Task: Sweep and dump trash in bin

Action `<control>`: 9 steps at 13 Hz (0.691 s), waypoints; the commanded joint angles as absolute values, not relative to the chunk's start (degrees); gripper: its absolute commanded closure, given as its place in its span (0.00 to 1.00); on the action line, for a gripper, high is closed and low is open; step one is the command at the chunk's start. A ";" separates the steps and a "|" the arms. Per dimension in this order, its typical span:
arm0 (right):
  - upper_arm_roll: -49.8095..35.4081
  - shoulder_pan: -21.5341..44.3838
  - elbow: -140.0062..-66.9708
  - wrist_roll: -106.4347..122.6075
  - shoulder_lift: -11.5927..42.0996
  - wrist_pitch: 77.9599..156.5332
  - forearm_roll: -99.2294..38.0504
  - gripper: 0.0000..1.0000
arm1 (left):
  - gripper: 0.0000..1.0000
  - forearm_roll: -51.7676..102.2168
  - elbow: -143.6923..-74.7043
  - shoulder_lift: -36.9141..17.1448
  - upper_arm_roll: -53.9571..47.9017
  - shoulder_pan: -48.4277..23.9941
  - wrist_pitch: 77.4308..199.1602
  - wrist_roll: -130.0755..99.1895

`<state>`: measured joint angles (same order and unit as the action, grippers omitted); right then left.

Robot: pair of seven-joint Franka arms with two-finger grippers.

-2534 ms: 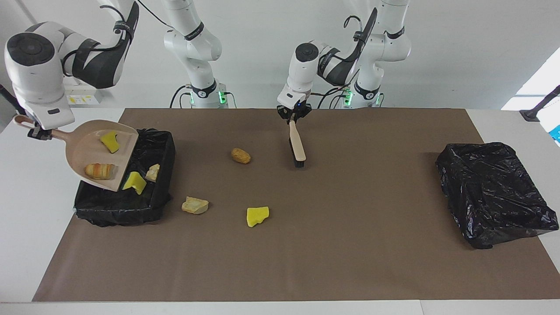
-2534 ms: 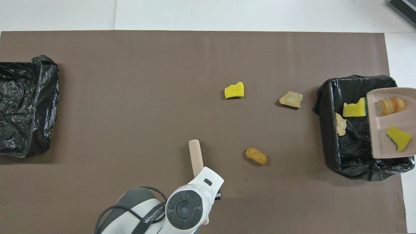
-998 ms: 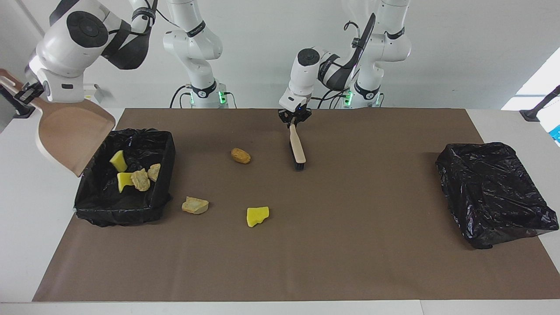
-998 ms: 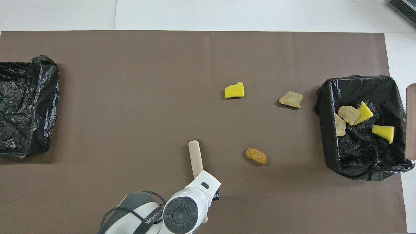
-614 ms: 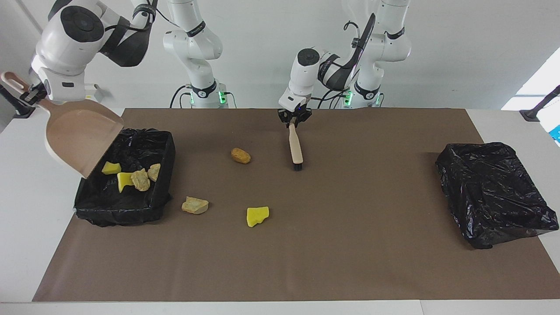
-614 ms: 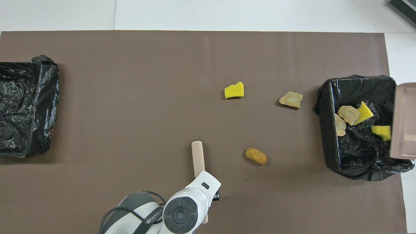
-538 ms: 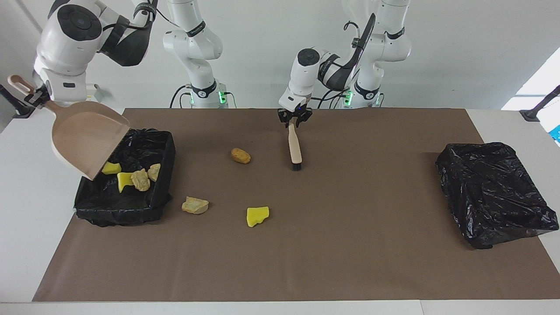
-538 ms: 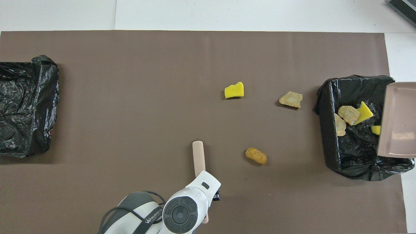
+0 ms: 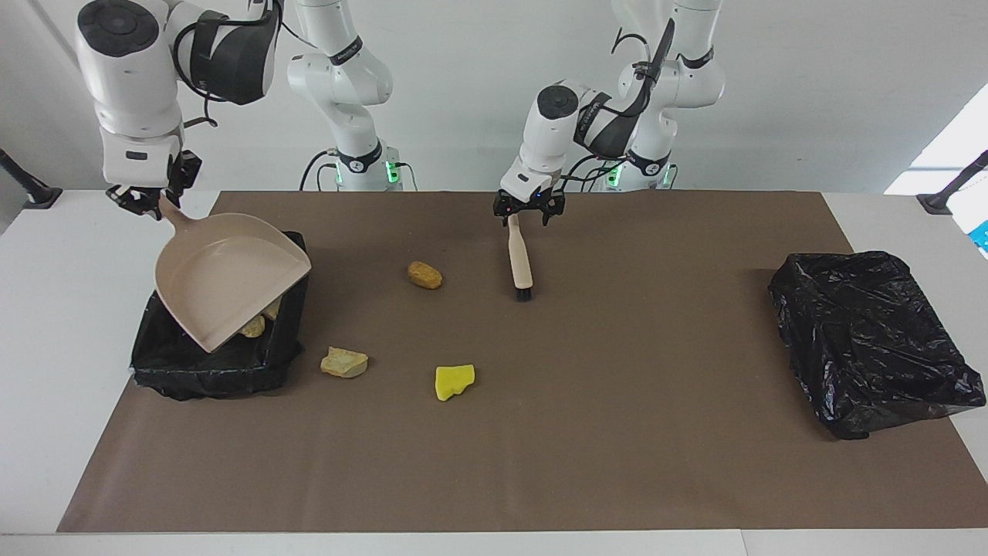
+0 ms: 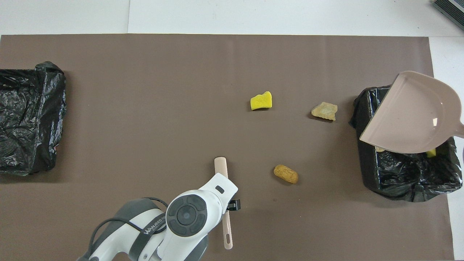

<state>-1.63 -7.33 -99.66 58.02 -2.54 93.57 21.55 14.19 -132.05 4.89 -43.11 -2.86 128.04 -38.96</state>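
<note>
My right gripper [image 9: 150, 202] is shut on the handle of the beige dustpan [image 9: 228, 289], which hangs empty and tilted over the black-lined bin [image 9: 154, 363] at the right arm's end. The pan [image 10: 413, 112] covers most of the trash in that bin; a tan lump [image 9: 253, 327] and a yellow bit [image 10: 430, 153] peek out. On the mat lie a brown lump [image 9: 424, 275], a pale bread piece [image 9: 344, 361] and a yellow sponge piece [image 9: 455, 381]. My left gripper [image 9: 527, 214] is open over the beige brush [image 9: 519, 259], bristles on the mat beside the brown lump.
A second black-lined bin [image 9: 872, 340] stands at the left arm's end of the brown mat [image 9: 617, 432]. In the overhead view the brush handle [image 10: 227, 232] sticks out past the left wrist toward the robots.
The right arm tipped the dustpan, its sponge and bread pieces fell into the bin, and the pan swung back over the bin, empty. The left gripper let go of the brush.
</note>
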 commanded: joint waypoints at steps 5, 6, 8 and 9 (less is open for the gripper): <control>-1.67 4.64 -99.85 30.19 1.30 100.88 10.22 1.00 | 0.00 13.62 -124.03 8.61 -18.22 -5.46 114.27 -20.25; -1.67 6.31 -99.67 25.88 2.88 102.73 8.72 1.00 | 0.00 13.62 -122.45 8.79 -15.32 -4.67 112.87 -17.34; -1.67 11.22 -98.97 14.30 6.22 106.77 7.82 1.00 | 0.00 11.44 -118.06 8.61 -10.57 -3.87 108.83 -13.90; -1.67 13.77 -97.83 8.50 8.24 108.01 7.74 1.00 | 0.00 9.51 -116.04 8.53 -8.98 -3.35 106.98 -12.84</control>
